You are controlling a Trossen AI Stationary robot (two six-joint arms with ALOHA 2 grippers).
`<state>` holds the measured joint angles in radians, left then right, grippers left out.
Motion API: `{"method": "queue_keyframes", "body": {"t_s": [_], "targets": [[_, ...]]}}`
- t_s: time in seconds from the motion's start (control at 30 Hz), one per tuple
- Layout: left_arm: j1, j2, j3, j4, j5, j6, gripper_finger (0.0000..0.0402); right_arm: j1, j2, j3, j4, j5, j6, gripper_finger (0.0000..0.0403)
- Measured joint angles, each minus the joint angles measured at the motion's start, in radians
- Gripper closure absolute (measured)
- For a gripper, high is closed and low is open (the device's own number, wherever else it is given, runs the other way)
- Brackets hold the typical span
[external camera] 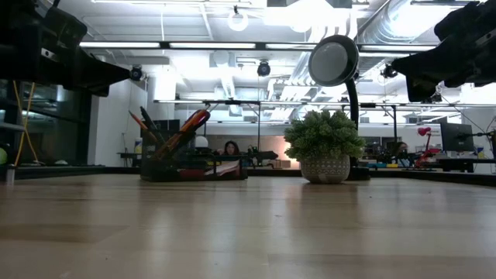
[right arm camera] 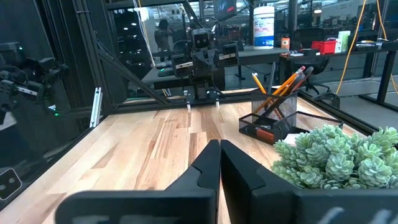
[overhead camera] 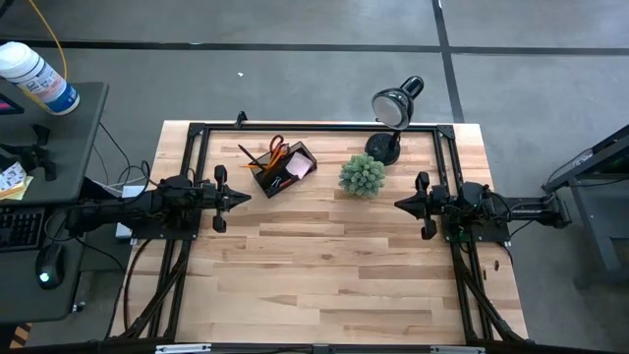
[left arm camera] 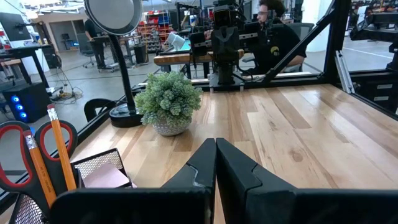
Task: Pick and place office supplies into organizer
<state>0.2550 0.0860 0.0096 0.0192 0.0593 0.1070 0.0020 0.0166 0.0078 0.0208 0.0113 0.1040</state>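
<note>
The black mesh organizer [overhead camera: 284,169] stands near the table's far edge, left of centre. Orange-handled scissors [overhead camera: 278,149], orange pencils [overhead camera: 257,159] and thin black pens stand upright in it, and a pink sticky-note pad [overhead camera: 300,165] lies in a side compartment. The organizer [right arm camera: 275,118] also shows in the right wrist view, and the pad [left arm camera: 106,176] in the left wrist view. My left gripper [overhead camera: 246,197] hovers shut at the table's left, just near of the organizer. My right gripper [overhead camera: 398,205] hovers shut at the right, near the plant. Neither holds anything.
A green spiky plant in a pale pot [overhead camera: 363,176] stands right of the organizer, and a black desk lamp [overhead camera: 391,118] stands behind it at the far edge. A black frame [overhead camera: 314,127] runs around the table's far and side edges. People sit beyond the table.
</note>
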Motion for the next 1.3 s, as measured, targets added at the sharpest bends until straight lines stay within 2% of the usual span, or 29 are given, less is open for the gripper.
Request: {"method": "queue_keyframes", "body": {"t_s": [1.3], "targets": [[0.0, 0.0, 0.0, 0.0, 0.0, 0.0, 0.0401, 0.0, 0.0, 0.0, 0.0, 0.0, 0.0, 0.0399]]}}
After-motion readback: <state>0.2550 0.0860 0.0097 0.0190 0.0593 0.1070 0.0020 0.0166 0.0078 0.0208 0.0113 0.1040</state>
